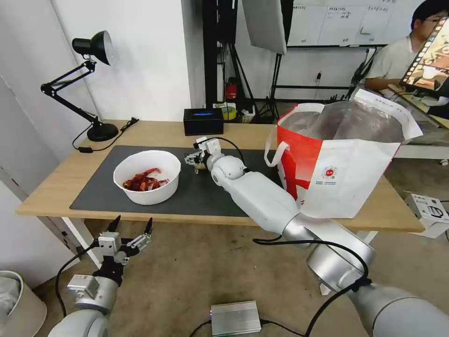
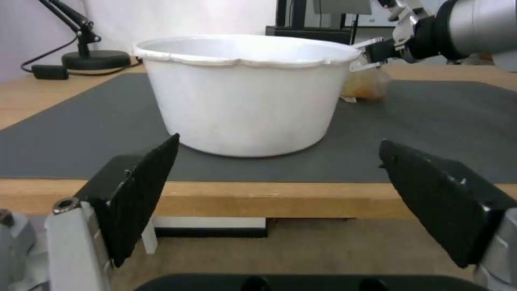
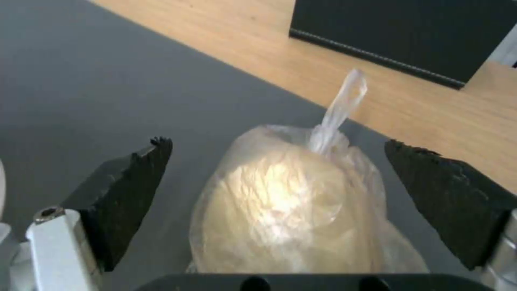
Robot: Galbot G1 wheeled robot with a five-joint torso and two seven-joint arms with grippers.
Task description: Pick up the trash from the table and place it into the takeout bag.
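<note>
surface [image 1: 56,187]: long light-wood top with dark grey mat [image 1: 93,187]; carries everything below.
takeout bag [image 1: 346,187]: white/red tote, foil-lined mouth open, standing on the surface's right end, at the mat's right edge.
bowl [image 1: 148,189]: white, round, red crayfish shells [image 1: 142,180] inside; on the mat, left of centre, near front edge.
black box [image 1: 203,121]: back of the surface, behind the mat; not trash.
knotted bag [image 3: 291,210]: small clear bag, pale lump, knot tail up; on the mat between bowl and tote, nearer the back.
right hand [image 3: 277,178]: spread open, fingers either side of the knotted bag, not touching.
left hand [image 1: 131,226]: open, holding nothing, parked below the front edge, facing the bowl.
step: grasp of the knotted bag, not yet closed.
how to do well: likely drop a bit lower so the pads meet the lump, not loose film; close gently, since it probably squashes; keep centred, then lift straight before swinging to the tote.
risk: film slipping if only the knot is pinched.
</note>
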